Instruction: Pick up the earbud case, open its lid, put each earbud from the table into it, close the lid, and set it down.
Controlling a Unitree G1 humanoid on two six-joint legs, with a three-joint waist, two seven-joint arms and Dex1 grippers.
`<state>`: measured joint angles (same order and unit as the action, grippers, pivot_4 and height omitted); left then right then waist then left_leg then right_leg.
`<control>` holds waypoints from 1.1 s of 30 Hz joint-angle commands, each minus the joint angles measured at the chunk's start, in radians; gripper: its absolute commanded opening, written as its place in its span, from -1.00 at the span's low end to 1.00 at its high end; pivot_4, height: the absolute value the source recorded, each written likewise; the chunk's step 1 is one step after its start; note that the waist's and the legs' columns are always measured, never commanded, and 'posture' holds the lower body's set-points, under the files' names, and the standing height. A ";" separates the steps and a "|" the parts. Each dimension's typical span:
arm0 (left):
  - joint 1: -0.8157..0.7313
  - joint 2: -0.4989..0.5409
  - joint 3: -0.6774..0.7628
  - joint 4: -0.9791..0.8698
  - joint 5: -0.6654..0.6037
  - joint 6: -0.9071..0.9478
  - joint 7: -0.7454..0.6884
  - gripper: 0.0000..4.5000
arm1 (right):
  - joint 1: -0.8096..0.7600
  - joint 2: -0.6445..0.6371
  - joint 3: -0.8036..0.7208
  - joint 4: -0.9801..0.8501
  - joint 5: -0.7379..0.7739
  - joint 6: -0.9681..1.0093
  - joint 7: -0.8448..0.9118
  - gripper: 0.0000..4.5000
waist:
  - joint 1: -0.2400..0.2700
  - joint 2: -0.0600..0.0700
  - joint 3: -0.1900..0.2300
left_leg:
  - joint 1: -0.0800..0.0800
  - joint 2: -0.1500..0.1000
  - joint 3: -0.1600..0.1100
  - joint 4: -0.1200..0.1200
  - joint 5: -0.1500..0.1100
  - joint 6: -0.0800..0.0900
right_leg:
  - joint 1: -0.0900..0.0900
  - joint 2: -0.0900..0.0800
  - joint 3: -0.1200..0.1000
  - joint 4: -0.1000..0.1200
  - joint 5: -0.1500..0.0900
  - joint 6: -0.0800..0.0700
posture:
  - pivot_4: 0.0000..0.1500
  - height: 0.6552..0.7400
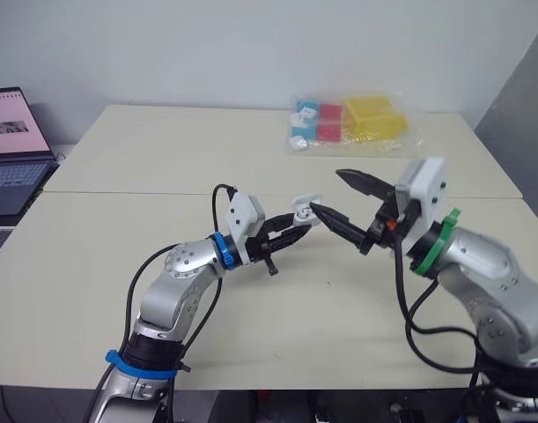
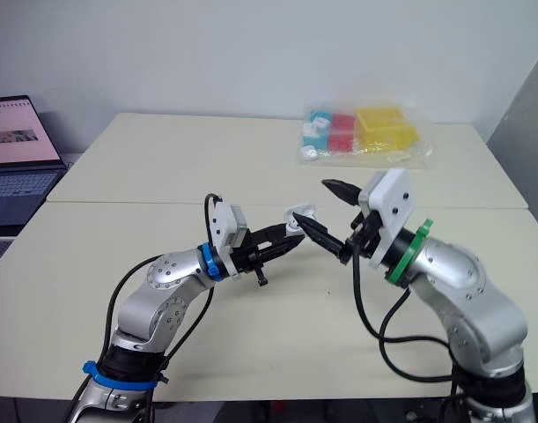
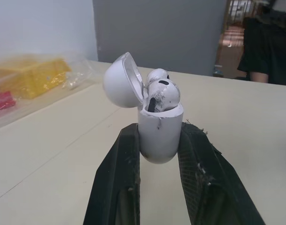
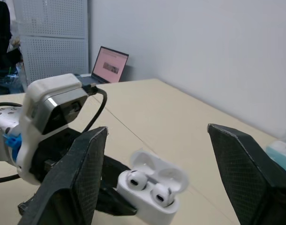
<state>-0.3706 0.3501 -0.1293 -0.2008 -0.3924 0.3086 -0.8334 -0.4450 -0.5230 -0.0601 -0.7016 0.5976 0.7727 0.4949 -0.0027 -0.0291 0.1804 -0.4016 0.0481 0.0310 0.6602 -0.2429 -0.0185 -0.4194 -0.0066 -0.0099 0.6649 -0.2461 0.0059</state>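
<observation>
Earbud case (image 3: 159, 131) is clamped between the left gripper's (image 1: 295, 233) fingers above the cream table (image 1: 163, 150), lid (image 3: 121, 79) swung open, both white earbuds (image 3: 162, 93) seated inside; the right gripper (image 1: 328, 191) is spread wide, one fingertip close by the case

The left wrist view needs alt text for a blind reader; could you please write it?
The left gripper clamps a white earbud case upright, its lid open and both earbuds seated inside. Behind it are a beige table and a plastic bag of yellow and red items.
</observation>
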 commanded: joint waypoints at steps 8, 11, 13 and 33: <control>0.006 0.029 -0.067 -0.016 0.053 -0.155 -0.110 -0.67 | -0.383 -0.255 0.148 0.400 0.020 0.193 0.300 -0.33 | 0.000 0.000 0.000 | -0.001 0.000 0.001 -0.003 0.000 0.001 | -0.001 0.000 0.001 -0.002 -0.001 -0.002 | 1.00 0.89; 0.011 0.029 -0.073 -0.016 0.059 -0.170 -0.115 -0.67 | -0.429 -0.253 0.187 0.446 0.023 0.215 0.359 -0.81 | 0.000 0.000 0.000 | -0.002 0.000 0.001 -0.004 0.000 0.001 | -0.002 0.000 0.001 -0.002 -0.001 -0.002 | 1.00 0.89; 0.011 0.028 -0.075 -0.014 0.063 -0.176 -0.118 -0.67 | -0.449 -0.245 0.196 0.462 0.038 0.243 0.384 -1.00 | 0.000 0.000 0.000 | -0.002 0.000 0.001 -0.004 0.000 0.001 | -0.003 0.001 0.001 -0.002 -0.002 -0.002 | 1.00 0.89; 0.021 0.011 -0.059 -0.016 0.051 -0.156 -0.094 -0.67 | -0.355 -0.338 0.220 0.295 0.131 0.390 0.501 -1.00 | 0.001 0.000 0.000 | -0.003 0.000 -0.001 -0.002 0.000 0.001 | -0.002 0.000 0.000 -0.002 -0.001 -0.001 | 1.00 0.89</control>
<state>-0.3358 0.3628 -0.2025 -0.1819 -0.3138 0.1515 -0.9274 -0.7920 -0.8514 0.1876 -0.3784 0.7282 1.1778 1.0016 -0.0020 -0.0287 0.1807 -0.4044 0.0480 0.0304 0.6583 -0.2434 -0.0177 -0.4218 -0.0070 -0.0099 0.6631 -0.2473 0.0049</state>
